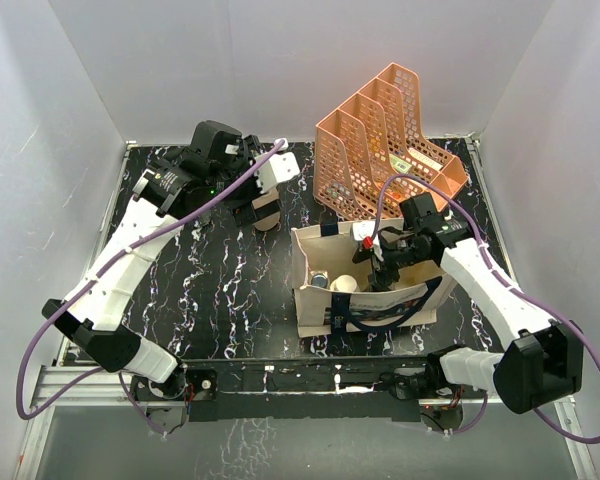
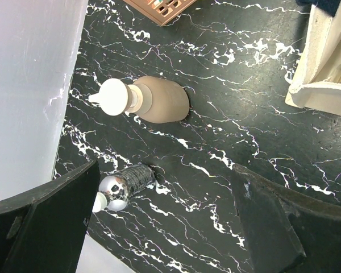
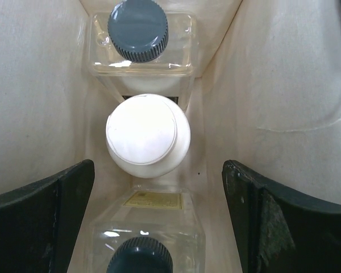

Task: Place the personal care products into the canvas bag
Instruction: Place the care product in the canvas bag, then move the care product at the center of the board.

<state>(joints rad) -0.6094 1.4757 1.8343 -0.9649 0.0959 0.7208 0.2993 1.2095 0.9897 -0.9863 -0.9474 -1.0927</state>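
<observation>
three in the canvas bag (image 3: 34,85) under the spread right gripper (image 3: 159,193): clear glass bottle (image 3: 139,42) at 12 o'clock, cream bottle (image 3: 148,135) between the fingers (image 3: 45,222), second clear bottle (image 3: 141,253) at 6; two on the table (image 2: 244,114) by the wide-spread left gripper (image 2: 165,213): tan bottle (image 2: 159,101) at 12, silver bottle (image 2: 125,185), seemingly lying down, at 8.

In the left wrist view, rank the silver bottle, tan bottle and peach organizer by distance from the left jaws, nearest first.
1. Silver bottle, low left, beside the open jaws.
2. Tan bottle, farther ahead, near centre.
3. Peach organizer, at the top edge of view.
</observation>
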